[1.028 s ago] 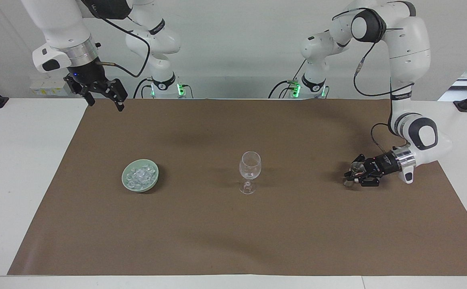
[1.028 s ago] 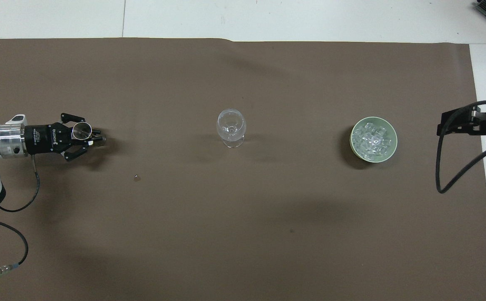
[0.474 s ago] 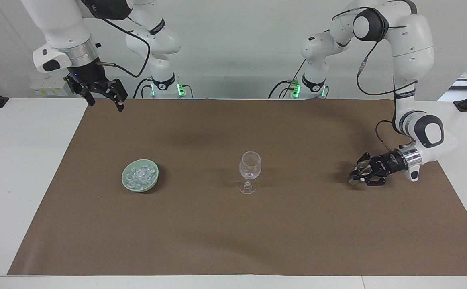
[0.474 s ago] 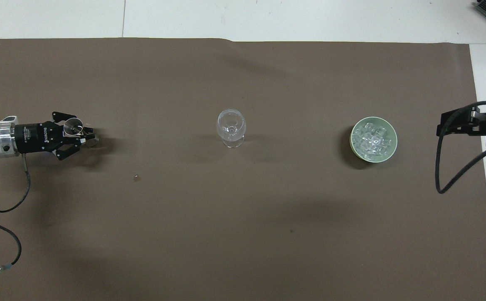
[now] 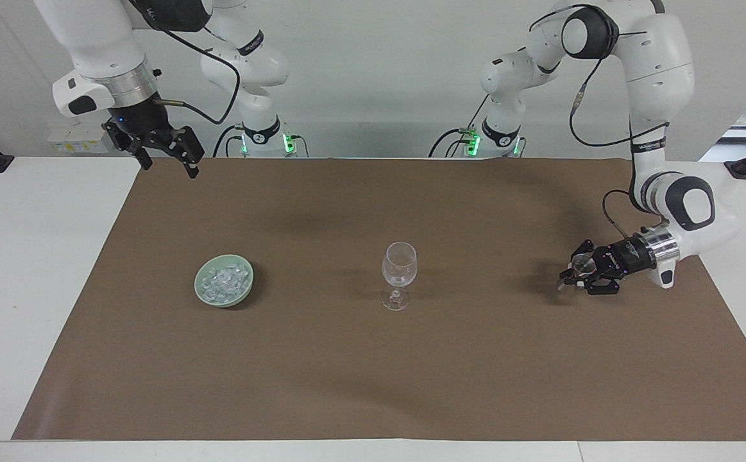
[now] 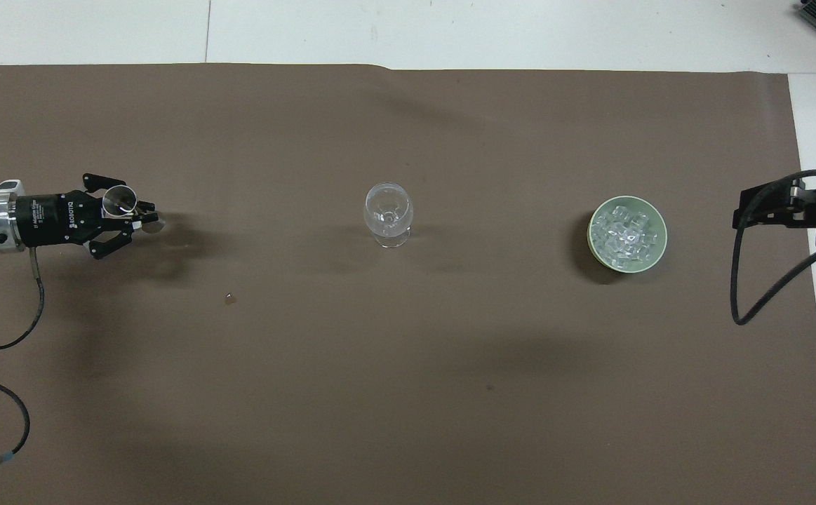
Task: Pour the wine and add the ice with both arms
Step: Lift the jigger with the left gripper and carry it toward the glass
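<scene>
Drawing back toward its own end of the counter (image 5: pixel 373 410), my left gripper (image 5: pixel 568 279) now sits a shade farther from the stemmed glass (image 5: pixel 399 274) than it did a second ago, and it carries the small clear cup (image 6: pixel 117 200) away with it, fingertips closed on the cup. Nothing else has shifted.

Largest first: I see the brown mat covering the counter, with both white arms at its ends. My right arm waits, its right gripper (image 5: pixel 166 154) raised over the mat's corner at the right arm's end, fingers spread and empty.

On the mat stands the green bowl (image 5: pixel 223 298), toward the right arm's end, well apart from the glass at mid-counter. In it lies the ice (image 5: pixel 222 280), a glittering heap that looks untouched. Any wine in the glass I cannot make out; its bowl looks empty, with no cube inside. A tiny dark speck (image 6: pixel 229 298) lies on the mat between cup and glass, nearer the robots.

My reading: pouring is still to come, with the cup just picked up and being lifted. Still to do after that, the whole ice step.
</scene>
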